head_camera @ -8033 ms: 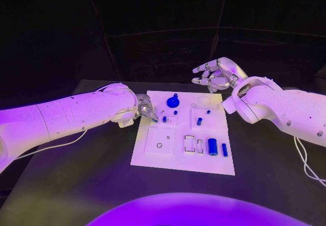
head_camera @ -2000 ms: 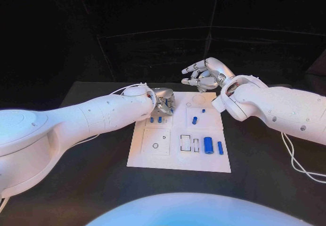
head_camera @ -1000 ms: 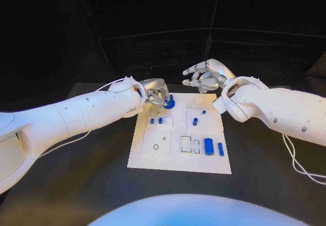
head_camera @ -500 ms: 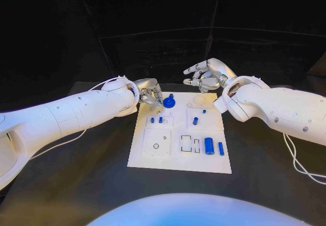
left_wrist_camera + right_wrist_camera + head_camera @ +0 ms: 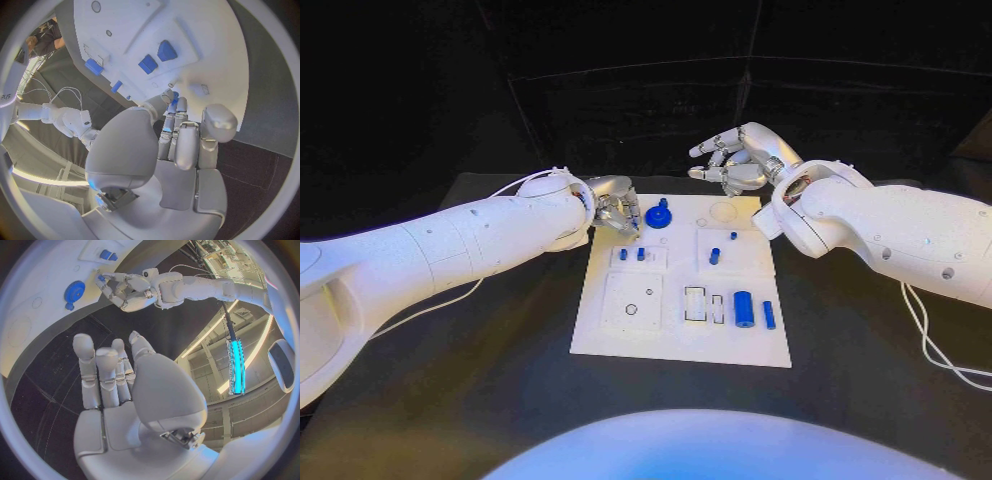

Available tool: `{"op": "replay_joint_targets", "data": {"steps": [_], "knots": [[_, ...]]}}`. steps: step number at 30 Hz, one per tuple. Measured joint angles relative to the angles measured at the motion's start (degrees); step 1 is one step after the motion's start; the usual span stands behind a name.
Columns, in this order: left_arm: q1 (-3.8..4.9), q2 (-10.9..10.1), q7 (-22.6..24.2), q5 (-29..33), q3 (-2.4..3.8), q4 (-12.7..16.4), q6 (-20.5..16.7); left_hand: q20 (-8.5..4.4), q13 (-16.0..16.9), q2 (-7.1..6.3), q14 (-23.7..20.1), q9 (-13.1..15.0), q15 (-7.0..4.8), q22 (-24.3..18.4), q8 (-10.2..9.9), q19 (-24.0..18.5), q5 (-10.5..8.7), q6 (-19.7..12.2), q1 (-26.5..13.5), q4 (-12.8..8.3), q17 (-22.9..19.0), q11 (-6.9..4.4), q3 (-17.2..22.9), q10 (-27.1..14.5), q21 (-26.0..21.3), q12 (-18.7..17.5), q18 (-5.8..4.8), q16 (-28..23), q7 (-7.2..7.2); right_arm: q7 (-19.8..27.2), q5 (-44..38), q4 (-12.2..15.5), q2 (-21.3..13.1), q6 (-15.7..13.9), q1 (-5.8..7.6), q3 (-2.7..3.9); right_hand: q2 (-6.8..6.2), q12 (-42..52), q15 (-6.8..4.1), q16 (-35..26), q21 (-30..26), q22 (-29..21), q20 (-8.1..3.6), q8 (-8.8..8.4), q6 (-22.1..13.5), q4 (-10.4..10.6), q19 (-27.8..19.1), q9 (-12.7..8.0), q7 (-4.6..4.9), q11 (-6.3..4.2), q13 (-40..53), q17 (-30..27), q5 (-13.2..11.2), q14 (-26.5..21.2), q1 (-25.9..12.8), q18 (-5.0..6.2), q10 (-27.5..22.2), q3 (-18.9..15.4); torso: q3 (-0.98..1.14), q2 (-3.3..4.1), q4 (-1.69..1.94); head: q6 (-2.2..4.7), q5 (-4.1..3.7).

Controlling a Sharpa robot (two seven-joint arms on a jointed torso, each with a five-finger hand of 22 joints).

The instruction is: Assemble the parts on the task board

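White board [image 5: 678, 335] at frame centre on bench. Blue knob [image 5: 658, 215] stands near board's upper left. Left hand [image 5: 613, 208] beside knob, fingers curled together, any grasp hidden from view. Right hand [image 5: 737, 165] raised beyond board's far edge, released.

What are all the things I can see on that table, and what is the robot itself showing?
Table: one, black, under everything.
Board: one, white, middle of the table.
Round knob: one, blue, far end of the board, beside the left hand.
Short pegs: two, blue, side by side on the board's left half.
Cylinder: one, blue, lying at the near right of the board.
Left hand: silver, at the board's far left edge; whether it holds anything I cannot tell.
Right hand: silver, raised beyond the board, fingers apart, empty.
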Motion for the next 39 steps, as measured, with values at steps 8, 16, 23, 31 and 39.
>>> {"op": "replay_joint_targets", "data": {"steps": [8, 16, 23, 31, 39], "knots": [[-0.09, 0.1, -0.2, 0.0, -0.43, -0.1, 1.0, 0.00, 0.0, 0.00, 0.0, 0.0, 0.00, 0.0, 0.0, 0.0, 0.00, 0.0, 0.0, 0.0, 0.0, 0.00, 0.0, 0.0, 0.0, 0.0, 0.00, 0.0, -0.01, 0.0, 0.0, 0.0, 0.0, 0.0, 0.00, 0.00, 0.00, 0.0, 0.00, 0.0, 0.0, 0.0, 0.00, 0.00, 0.0, 0.0, 0.0, 0.0, 0.00, 0.00, 0.0, 0.0, 0.0, 0.0, 0.0, 0.00, 0.0, 0.0, 0.00, 0.00, -0.01, -0.04, -0.07], [-0.11, 0.2, -0.2, 0.0, -0.50, 0.1, 1.4, 0.00, 0.0, 0.00, 0.0, 0.0, 0.00, 0.0, 0.0, 0.0, 0.00, 0.0, 0.0, 0.0, -0.1, 0.00, 0.0, 0.0, 0.0, 0.0, 0.00, 0.0, -0.01, 0.0, 0.0, 0.0, 0.0, 0.0, 0.00, 0.00, 0.00, 0.0, 0.00, 0.0, 0.0, 0.0, 0.00, 0.00, 0.0, 0.0, 0.0, 0.0, 0.00, 0.00, 0.0, 0.0, 0.0, 0.0, 0.0, 0.00, 0.0, 0.0, 0.00, 0.01, -0.01, -0.11, -0.16], [-0.11, 0.5, -0.2, -0.1, -0.54, 0.2, 1.2, 0.00, 0.0, 0.00, 0.0, 0.0, 0.00, 0.0, 0.0, 0.0, -0.01, 0.0, 0.0, 0.0, -0.1, 0.01, 0.0, 0.0, 0.0, 0.0, 0.00, 0.0, -0.02, 0.0, 0.0, -0.1, 0.1, 0.0, 0.00, 0.00, 0.00, 0.0, 0.00, 0.0, 0.0, 0.0, 0.00, 0.00, 0.0, 0.0, 0.0, 0.0, 0.00, 0.00, 0.0, 0.0, 0.0, 0.0, 0.0, 0.00, 0.0, 0.0, 0.00, 0.01, 0.00, -0.12, -0.06], [-0.11, 0.7, -0.2, -0.1, -0.60, 0.3, 1.1, 0.00, 0.0, 0.00, 0.0, 0.0, 0.00, 0.0, 0.0, 0.0, -0.02, 0.2, 0.0, 0.0, -0.1, -0.21, 0.0, 0.2, 0.0, 0.0, 0.00, 0.0, -0.23, 0.0, 0.0, -0.1, 0.1, 0.0, 0.00, 0.00, 0.00, 0.0, 0.00, 0.0, 0.0, 0.0, 0.00, 0.00, 0.0, 0.0, 0.0, 0.0, 0.00, 0.00, 0.0, 0.0, 0.0, 0.0, 0.0, -0.01, 0.0, 0.0, 0.00, 0.01, 0.00, -0.16, -0.03], [-0.11, 0.8, -0.9, -0.2, -0.67, 0.0, 2.1, 0.00, 0.0, -0.39, 0.0, -0.2, 0.00, -0.1, -0.8, 0.0, -0.02, 0.2, -0.8, -0.3, -0.5, -0.22, -0.3, 0.2, 0.0, -0.7, 0.00, 0.0, -0.23, 0.0, 0.0, -0.1, 0.1, 0.0, 0.00, 0.00, 0.00, 0.0, 0.00, 0.0, 0.0, 0.0, 0.00, 0.00, 0.0, 0.0, 0.0, 0.0, 0.00, 0.00, 0.0, 0.0, 0.0, 0.0, 0.0, 0.00, 0.0, 0.0, 0.00, 0.01, 0.00, -0.20, -0.15]]}}
